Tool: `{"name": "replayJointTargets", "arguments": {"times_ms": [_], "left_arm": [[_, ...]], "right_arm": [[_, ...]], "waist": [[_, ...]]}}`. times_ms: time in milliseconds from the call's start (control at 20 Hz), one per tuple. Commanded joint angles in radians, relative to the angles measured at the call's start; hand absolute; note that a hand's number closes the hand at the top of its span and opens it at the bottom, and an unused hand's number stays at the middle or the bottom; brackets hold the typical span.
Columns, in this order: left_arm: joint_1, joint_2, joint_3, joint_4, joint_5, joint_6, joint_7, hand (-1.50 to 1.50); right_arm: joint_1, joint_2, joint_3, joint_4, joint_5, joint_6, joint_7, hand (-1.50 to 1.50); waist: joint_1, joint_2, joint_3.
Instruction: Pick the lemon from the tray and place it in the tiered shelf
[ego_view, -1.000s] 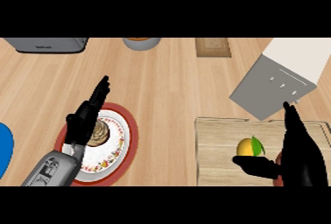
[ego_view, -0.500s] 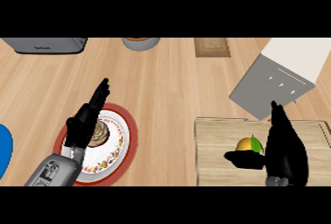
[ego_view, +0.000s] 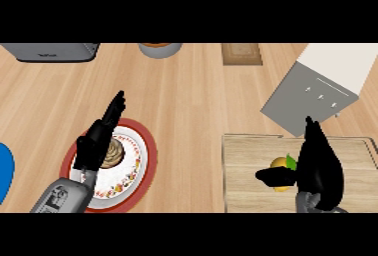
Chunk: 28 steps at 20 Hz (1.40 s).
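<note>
Two black hands enter the head view from its lower edge, one on each side of the wooden counter (ego_view: 192, 100).

Right side: the right hand (ego_view: 319, 165) lies over the wooden tray (ego_view: 244, 175), fingers straight and pointing away from the robot toward the tiered shelf (ego_view: 314, 92). The thumb (ego_view: 272, 175) sticks out to the left. The lemon (ego_view: 280, 163), yellow with a green patch, lies on the tray, tucked against the hand between the thumb and the fingers. The thumb overlaps the lemon's middle. The hand partly covers the lemon. Whether the hand is clasping the lemon or merely beside it cannot be told from this angle.

The tiered shelf is a grey and cream unit at the upper right. Its near corner stands just beyond the far edge of the tray, close to the right hand's fingertips.

Left side: the left hand (ego_view: 100, 140) rests open, fingers straight and pointing up and away, over the left rim of a red-rimmed plate (ego_view: 140, 160). A brown swirled item (ego_view: 116, 151) lies on the plate, partly hidden by the hand.

Far edge: a grey appliance (ego_view: 52, 51) sits at the upper left, a round pot (ego_view: 160, 49) near the top centre, and a small wooden box (ego_view: 242, 53) to the right of it. A blue object (ego_view: 6, 172) shows at the left edge.
</note>
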Motion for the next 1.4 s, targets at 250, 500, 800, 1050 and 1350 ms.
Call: {"name": "replayJointTargets", "arguments": {"times_ms": [250, 500, 800, 1050, 1350], "left_arm": [[0.005, -0.021, 0.043, -0.011, -0.024, -0.027, 0.008, 0.00], [-0.018, -0.065, 0.057, 0.078, -0.043, -0.058, -0.048, 0.00], [0.102, -0.047, 0.047, -0.152, -0.097, -0.022, 0.075, 0.00], [0.016, -0.040, 0.144, -0.033, -0.070, -0.121, 0.027, 0.00], [0.085, -0.084, 0.142, -0.058, -0.121, -0.117, 0.007, 0.00]], "right_arm": [[0.035, 0.088, -0.060, 0.047, 0.057, 0.039, 0.059, -1.50], [0.093, 0.106, -0.079, 0.018, 0.077, 0.052, 0.001, -1.50], [0.134, 0.121, -0.088, 0.012, 0.070, 0.055, -0.041, -1.50], [0.094, 0.128, -0.060, 0.162, 0.048, -0.024, -0.044, 1.50], [0.085, 0.111, -0.059, 0.195, 0.104, 0.045, -0.115, 1.50]], "waist": [[-0.002, 0.000, 0.001], [-0.006, 0.000, 0.000], [0.003, -0.003, 0.001], [0.000, 0.000, 0.001], [0.001, 0.000, 0.001]]}}
